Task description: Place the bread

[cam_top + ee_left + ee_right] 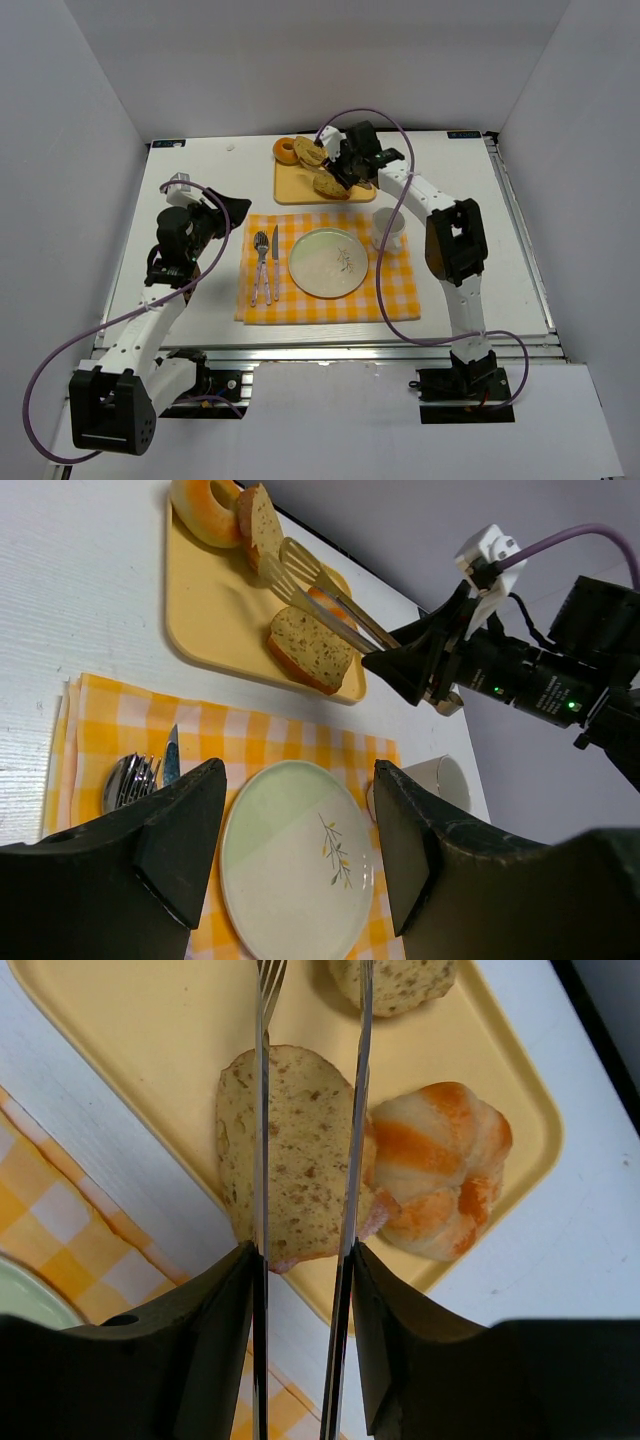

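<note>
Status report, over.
Left gripper open, away from tray. Right gripper shut on tongs, held over bread. Bread flat on tray, roll right beside it.

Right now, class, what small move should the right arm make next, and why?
Probably lower the tongs around the bread: held in the right gripper, they hover over it, blades open, while it lies unheld on the tray.

A white table (520, 260) is seen, on which a yellow-and-white checked cloth (330, 308) is spread flat. A yellow tray (290, 185) is laid just beyond the cloth's far edge, parted from it by a bare strip.
</note>
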You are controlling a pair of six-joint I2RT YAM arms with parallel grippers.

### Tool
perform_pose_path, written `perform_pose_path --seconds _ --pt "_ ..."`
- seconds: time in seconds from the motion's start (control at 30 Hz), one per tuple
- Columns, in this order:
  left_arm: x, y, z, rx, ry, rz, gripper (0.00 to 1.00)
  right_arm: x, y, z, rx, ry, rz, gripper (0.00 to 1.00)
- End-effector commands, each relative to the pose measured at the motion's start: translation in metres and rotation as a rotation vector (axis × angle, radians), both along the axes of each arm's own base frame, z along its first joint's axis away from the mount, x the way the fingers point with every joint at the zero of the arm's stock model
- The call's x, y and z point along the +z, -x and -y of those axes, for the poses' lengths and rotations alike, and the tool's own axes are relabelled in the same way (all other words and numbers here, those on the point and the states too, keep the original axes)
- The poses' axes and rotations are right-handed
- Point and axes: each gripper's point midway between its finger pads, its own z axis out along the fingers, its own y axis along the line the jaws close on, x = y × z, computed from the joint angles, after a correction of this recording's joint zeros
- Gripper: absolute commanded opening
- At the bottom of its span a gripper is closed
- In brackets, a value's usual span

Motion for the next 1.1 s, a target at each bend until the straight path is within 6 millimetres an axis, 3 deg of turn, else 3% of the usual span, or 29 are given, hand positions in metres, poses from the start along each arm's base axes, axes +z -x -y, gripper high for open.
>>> perform_pose_path --seconds 0.0,0.33,0.8,1.07 --pt "0.005 0.005 -0.004 0.017 -0.017 0.017 0.7 0.019 -0.013 -0.013 0.003 -0.028 0.079 0.47" --pt "0.005 0.005 -0.004 0.019 -0.016 0.016 0.7 0.008 -0.022 -0.021 -0.016 -0.013 0.109 0.46" --pt "0.003 0.004 -0.004 0.017 -0.017 0.012 0.7 0.014 -0.026 -0.021 -0.039 0.029 0.208 0.44" --pt "0.001 0.004 -0.003 0.015 -0.018 0.008 0.7 0.006 -0.026 -0.026 -0.032 0.064 0.233 0.43"
